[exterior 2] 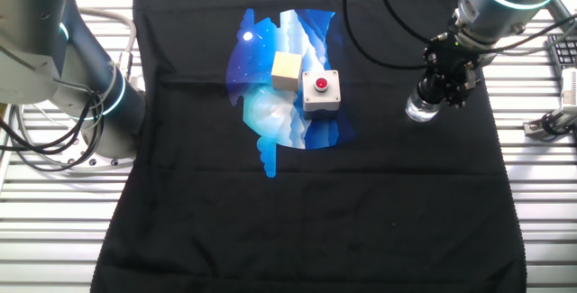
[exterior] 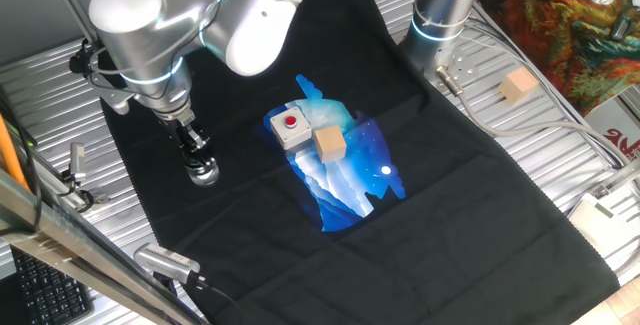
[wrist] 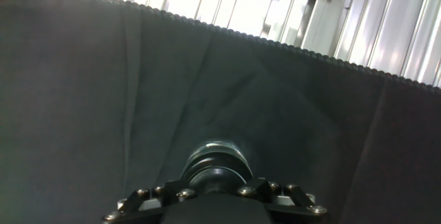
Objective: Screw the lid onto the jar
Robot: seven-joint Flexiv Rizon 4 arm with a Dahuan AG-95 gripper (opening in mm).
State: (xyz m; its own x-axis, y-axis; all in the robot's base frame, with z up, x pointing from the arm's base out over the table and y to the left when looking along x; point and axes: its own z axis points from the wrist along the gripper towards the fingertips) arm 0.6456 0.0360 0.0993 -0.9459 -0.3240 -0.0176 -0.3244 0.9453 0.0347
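On the black cloth [exterior: 450, 205] covering the ribbed metal table [exterior: 560, 135], on its printed blue-and-white patch [exterior: 345, 180], stand a grey plastic box with a round red button [exterior: 290, 126] and, touching its side, a tan wooden cube [exterior: 329, 144]; a second tan wooden cube [exterior: 518, 86] rests well apart on bare metal. None of these stands between the arm and its work. Toward the cloth's edge, apart from the patch, sits the small clear glass jar with a thick base [exterior: 203, 172], upright on the fabric. The black two-finger gripper [exterior: 192, 147] reaches straight down onto its top, fingers pinched around the small black round lid [wrist: 218, 167] seated on the jar's mouth. Cloth is matte and softly creased, with a beaded hem; table slats are glossy.
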